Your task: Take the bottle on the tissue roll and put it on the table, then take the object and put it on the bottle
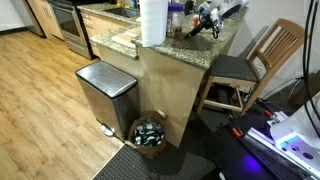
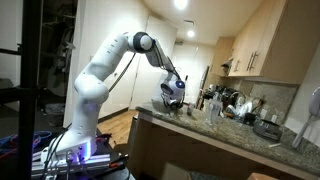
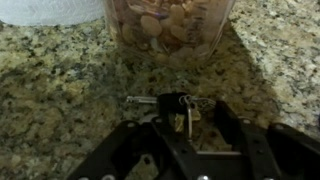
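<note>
Tabletop of speckled granite (image 1: 226, 38) bearing a tall white tissue roll (image 1: 152, 20), with a small clear bottle (image 1: 176, 18) just beside it; dark fingers (image 1: 205, 20) low near the bottle. Exterior view: white jointed arm (image 2: 100, 75) rises, bends at the elbow and reaches down to the tabletop. Wrist view: fingers (image 3: 148, 140) half closed about a small metal object (image 3: 175, 103) on the granite; whether it is gripped cannot be told. Bottle stands on the tabletop ahead.

This is a home kitchen: a speckled granite counter (image 1: 118, 42) on a wood base, an oven (image 1: 68, 20) set among wood cabinets (image 1: 40, 15), and a steel pedal bin (image 1: 105, 92) on a plank floor (image 1: 40, 100). Wall cabinets (image 2: 262, 40) hang above clutter (jars and bottles, too small to name). A wooden chair (image 1: 262, 55) stands beside the counter.
</note>
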`<state>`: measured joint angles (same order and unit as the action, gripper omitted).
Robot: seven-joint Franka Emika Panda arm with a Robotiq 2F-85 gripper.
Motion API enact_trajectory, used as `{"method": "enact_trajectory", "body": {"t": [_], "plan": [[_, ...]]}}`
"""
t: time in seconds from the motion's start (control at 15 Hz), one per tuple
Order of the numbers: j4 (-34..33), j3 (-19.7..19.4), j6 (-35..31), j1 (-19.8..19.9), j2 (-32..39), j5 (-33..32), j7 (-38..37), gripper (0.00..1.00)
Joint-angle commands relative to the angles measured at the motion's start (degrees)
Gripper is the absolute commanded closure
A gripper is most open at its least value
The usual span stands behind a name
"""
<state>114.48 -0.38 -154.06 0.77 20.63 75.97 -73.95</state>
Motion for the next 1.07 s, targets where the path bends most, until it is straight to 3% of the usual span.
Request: {"method": "enact_trajectory", "body": {"t": [0.0,0.13,0.6,1.0], "plan": [[1.7,-0.8,-2.6,-1.5,0.2,-1.1,-0.3,0.86],[2.3,-0.8,-3.7,-1.9,-0.9,-1.1,-0.5,1.0],[4.8,-0.6,-14.8,-3.4,-6.6,-0.2,-0.1,1.0],[8.7,1.1,-19.2,-4.0,-18.5,1.8,0.2,1.0]]}}
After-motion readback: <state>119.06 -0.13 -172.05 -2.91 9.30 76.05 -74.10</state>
